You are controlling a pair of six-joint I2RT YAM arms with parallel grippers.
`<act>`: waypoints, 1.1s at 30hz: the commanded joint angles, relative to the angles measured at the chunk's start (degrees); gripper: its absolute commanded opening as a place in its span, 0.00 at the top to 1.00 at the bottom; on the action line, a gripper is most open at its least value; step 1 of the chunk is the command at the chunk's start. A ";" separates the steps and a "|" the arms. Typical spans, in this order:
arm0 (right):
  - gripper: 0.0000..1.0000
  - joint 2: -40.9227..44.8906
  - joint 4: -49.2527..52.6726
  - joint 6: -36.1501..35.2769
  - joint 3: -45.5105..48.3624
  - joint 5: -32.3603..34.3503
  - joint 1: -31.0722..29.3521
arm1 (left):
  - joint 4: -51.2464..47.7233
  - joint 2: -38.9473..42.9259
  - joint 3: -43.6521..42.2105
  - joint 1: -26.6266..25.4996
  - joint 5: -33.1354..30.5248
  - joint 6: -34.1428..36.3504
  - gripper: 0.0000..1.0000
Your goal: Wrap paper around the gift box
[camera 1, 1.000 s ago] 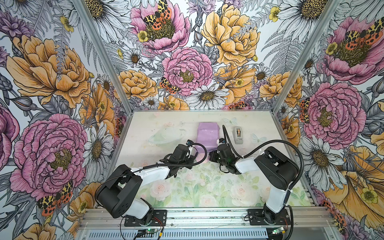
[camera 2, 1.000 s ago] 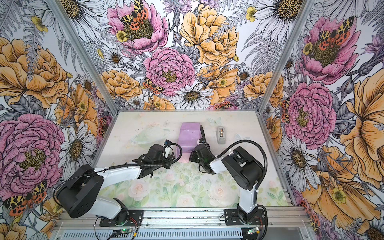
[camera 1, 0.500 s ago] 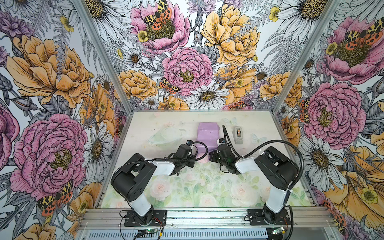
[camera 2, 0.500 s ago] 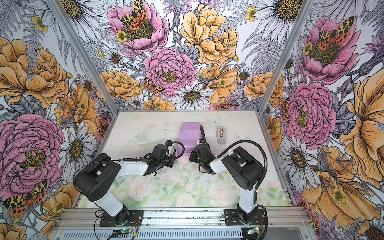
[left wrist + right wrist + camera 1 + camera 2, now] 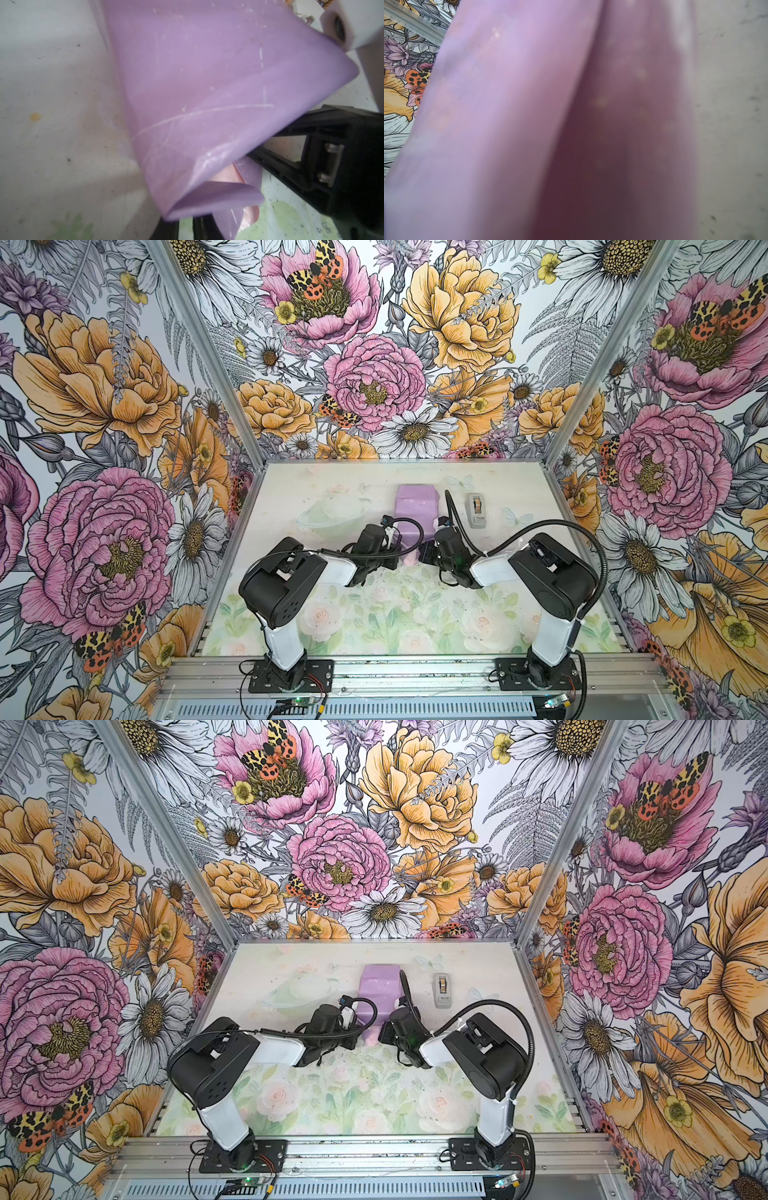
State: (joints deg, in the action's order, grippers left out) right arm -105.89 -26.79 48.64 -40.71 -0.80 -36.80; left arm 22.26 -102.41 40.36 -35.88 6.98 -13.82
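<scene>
Paper: thin, light, limp, crease-prone sheet folded over gift box; probably best pinched at loose near flap; right claw closed there, left claw indeterminate.

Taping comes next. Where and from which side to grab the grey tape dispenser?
From above, pinching the tape dispenser across its long sides, mid-body. It lies flat, long axis toward the back wall, narrow across, apart from the paper, so both flanks look free.
</scene>
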 commanded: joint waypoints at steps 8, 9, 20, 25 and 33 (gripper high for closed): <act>0.93 -0.86 5.35 0.18 2.04 -0.25 -0.21 | 5.88 -4.45 2.54 -0.37 1.08 -2.02 0.85; 0.93 -0.81 5.26 0.15 2.02 -0.26 -0.21 | 6.00 -4.91 2.74 -0.41 0.78 -2.15 0.85; 0.93 -0.37 5.07 0.20 2.26 -0.28 -0.21 | 6.13 -6.38 2.38 -1.64 -0.76 -2.97 0.84; 0.93 -0.35 5.07 0.15 2.14 -0.26 -0.22 | 5.39 -4.72 -0.30 -2.56 0.26 -3.27 0.85; 0.93 -0.46 4.99 0.14 1.87 -0.30 -0.21 | 3.36 -3.24 -2.61 -3.85 1.93 -5.05 0.86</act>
State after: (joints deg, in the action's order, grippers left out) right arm -105.78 -27.29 48.64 -40.29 -0.71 -36.80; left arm 28.93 -106.10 39.46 -39.18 7.16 -17.28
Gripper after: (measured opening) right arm 0.067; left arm 0.137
